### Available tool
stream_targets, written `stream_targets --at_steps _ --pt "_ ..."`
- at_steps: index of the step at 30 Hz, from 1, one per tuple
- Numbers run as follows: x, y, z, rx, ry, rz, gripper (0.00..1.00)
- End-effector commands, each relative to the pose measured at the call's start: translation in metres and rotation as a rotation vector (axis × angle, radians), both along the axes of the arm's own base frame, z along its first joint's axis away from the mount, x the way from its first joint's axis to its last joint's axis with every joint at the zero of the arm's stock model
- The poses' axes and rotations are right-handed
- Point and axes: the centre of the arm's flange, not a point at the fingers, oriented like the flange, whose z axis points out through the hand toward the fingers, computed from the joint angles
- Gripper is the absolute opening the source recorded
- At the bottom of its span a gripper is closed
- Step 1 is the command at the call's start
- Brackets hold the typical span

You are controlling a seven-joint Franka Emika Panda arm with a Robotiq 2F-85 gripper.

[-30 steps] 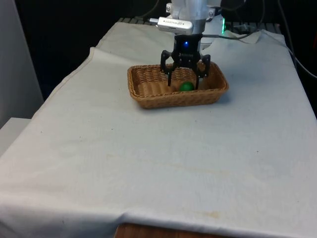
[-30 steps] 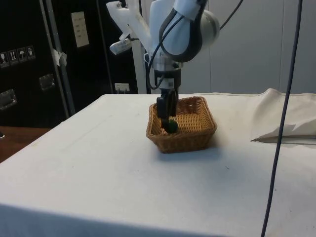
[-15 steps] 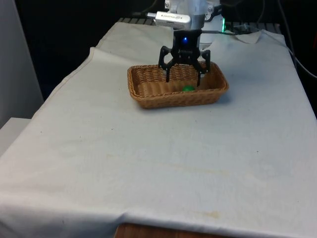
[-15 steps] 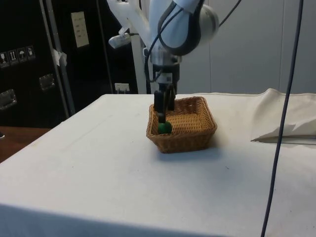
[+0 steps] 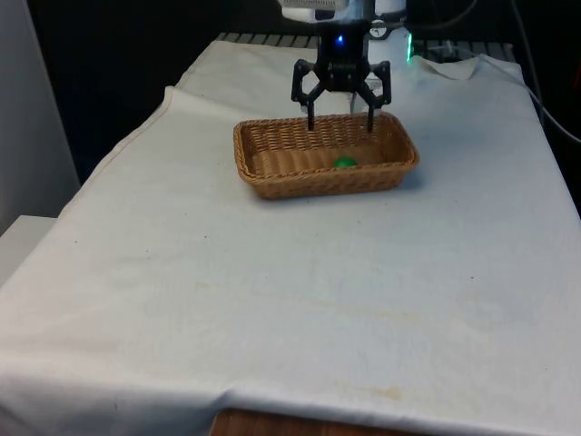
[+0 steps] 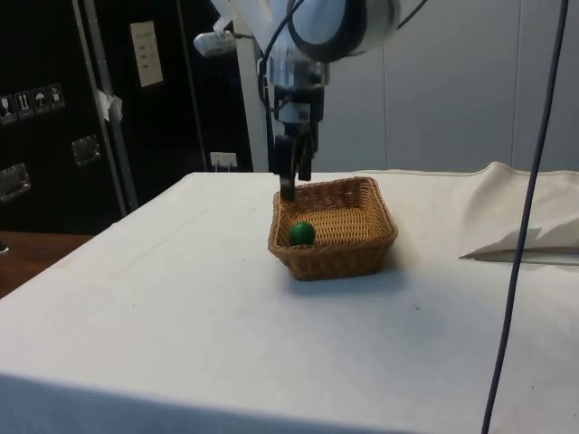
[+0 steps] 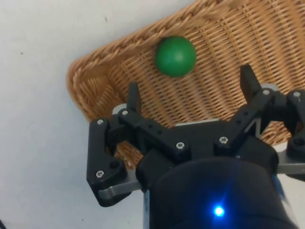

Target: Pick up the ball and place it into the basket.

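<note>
A white-clothed table (image 5: pixel 300 300) carries a wicker basket (image 5: pixel 272 177).

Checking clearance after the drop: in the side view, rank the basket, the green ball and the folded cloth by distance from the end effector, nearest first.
From the end effector, hanging open:
1. Basket, its back rim just under the fingertips.
2. Green ball, lower, inside the basket's near corner.
3. Folded cloth, far across the table at the side view's right.
</note>
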Motion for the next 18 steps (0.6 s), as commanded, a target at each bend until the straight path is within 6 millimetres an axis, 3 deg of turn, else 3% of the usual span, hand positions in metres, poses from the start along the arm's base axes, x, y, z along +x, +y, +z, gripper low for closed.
stream_targets --at_steps 1,18 --pt "0.002 -0.003 0.005 -0.009 0.006 -0.004 1.0" --pt "0.029 0.027 0.063 0.027 -0.024 0.05 1.0"
